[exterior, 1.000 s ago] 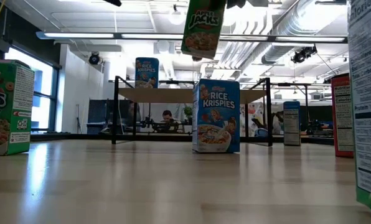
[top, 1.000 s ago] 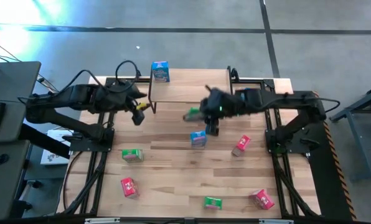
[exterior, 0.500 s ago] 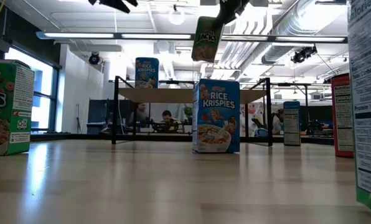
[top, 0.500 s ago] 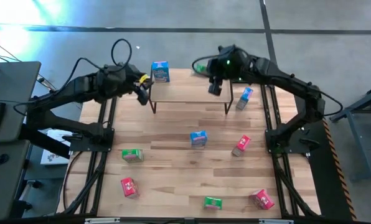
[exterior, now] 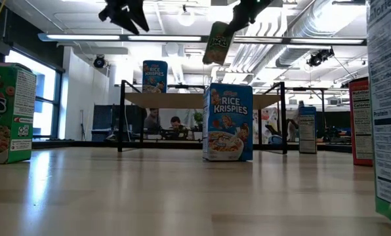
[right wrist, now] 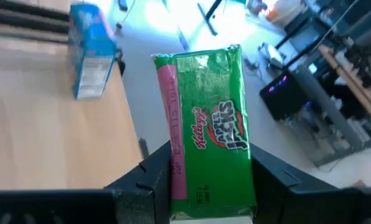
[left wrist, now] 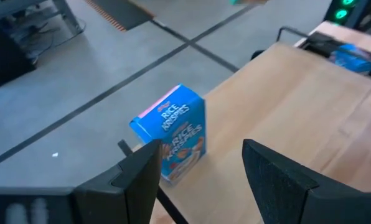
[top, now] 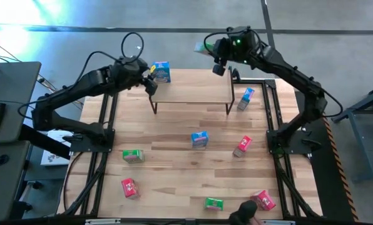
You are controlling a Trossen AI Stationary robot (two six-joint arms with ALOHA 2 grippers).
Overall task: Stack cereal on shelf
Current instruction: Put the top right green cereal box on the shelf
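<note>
The right pincer [right wrist: 207, 177] is clamped tight on a green Apple Jacks box [right wrist: 207, 124], gripping it by its upper end so the printed front stays clear and the far end is free to go down first. It carries the box high above the far right end of the shelf [top: 193, 94], well off the wood, which from where I stand looks like the approach to setting it down rather than the setting itself; in the low view the box [exterior: 217, 42] hangs tilted, so it would need squaring up before it could stand.

The left pincer [left wrist: 201, 174] holds nothing, its fingers standing partly apart just beside the blue Rice Krispies box [top: 161, 72] that stands upright at the shelf's far left corner. I would guess it waits there to steady or nudge that box.

The shelf top is otherwise bare in the middle, leaving room for the green box.

Out on the surface [top: 174, 162] the rest wait: a blue box [top: 199, 139] in the middle, another blue one [top: 246, 98] just right of the shelf, red boxes [top: 243, 145] and green ones [top: 132, 155] scattered nearer the front, well apart, presumably so each can be picked up cleanly.
</note>
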